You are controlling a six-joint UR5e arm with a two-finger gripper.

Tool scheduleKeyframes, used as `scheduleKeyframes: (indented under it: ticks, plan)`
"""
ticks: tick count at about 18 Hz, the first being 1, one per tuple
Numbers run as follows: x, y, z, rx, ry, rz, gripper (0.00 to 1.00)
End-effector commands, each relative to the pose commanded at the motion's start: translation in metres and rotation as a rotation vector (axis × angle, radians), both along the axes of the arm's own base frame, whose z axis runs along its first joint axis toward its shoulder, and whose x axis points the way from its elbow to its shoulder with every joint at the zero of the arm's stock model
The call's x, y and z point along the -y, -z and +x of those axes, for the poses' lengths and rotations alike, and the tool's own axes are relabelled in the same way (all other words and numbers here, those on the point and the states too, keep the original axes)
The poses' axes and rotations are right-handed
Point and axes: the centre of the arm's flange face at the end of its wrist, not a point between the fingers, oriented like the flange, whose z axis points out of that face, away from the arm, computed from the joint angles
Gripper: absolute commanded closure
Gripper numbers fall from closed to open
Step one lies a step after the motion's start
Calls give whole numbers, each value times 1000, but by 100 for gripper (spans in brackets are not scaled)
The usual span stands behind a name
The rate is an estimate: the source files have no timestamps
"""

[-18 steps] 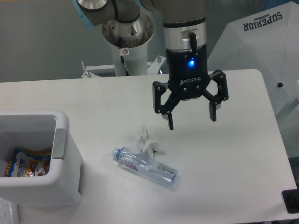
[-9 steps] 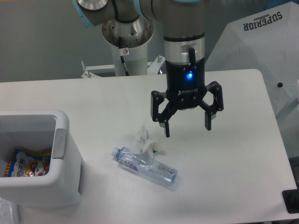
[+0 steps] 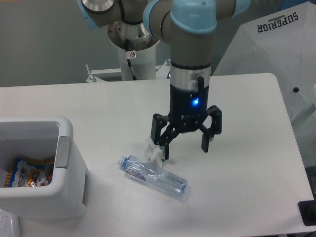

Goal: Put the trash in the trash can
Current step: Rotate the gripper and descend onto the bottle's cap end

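Observation:
A crushed clear plastic bottle (image 3: 152,176) with a blue-white label lies flat on the white table, cap end pointing left. A small crumpled clear-white wrapper (image 3: 154,150) rests against the bottle's upper side. My gripper (image 3: 185,149) hangs open well above the table, right of the wrapper and just behind the bottle; its left fingertip appears beside the wrapper and nothing is between the fingers. The white trash can (image 3: 63,197) stands at the left front of the table, well left of the bottle.
Inside the trash can lies a colourful orange-blue snack packet (image 3: 28,173). The robot's base column (image 3: 134,54) rises at the table's back edge. A white folded canopy (image 3: 281,54) stands beyond the table's right side.
The gripper has come down and moved left toward the wrapper and bottle, staying open. The bottle, wrapper and trash can have not moved.

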Motion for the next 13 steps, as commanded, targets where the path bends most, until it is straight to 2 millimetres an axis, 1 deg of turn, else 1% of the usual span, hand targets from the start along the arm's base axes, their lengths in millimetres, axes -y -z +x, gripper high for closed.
scheduleKeyframes:
  ticks: [3, 5, 6, 8, 10, 11, 13]
  plan:
    - [-7, 36, -11, 37, -13, -59, 0]
    - [-9, 47, -17, 28, -34, -93, 0]
    - [-14, 54, -18, 39, -51, -102, 0]
    - [-14, 62, -18, 57, -83, -111, 0]
    - [-15, 78, -23, 87, -120, -127, 0]
    - [-15, 88, -28, 89, -170, -155, 0]
    - [-17, 101, -35, 87, -215, -185, 0]
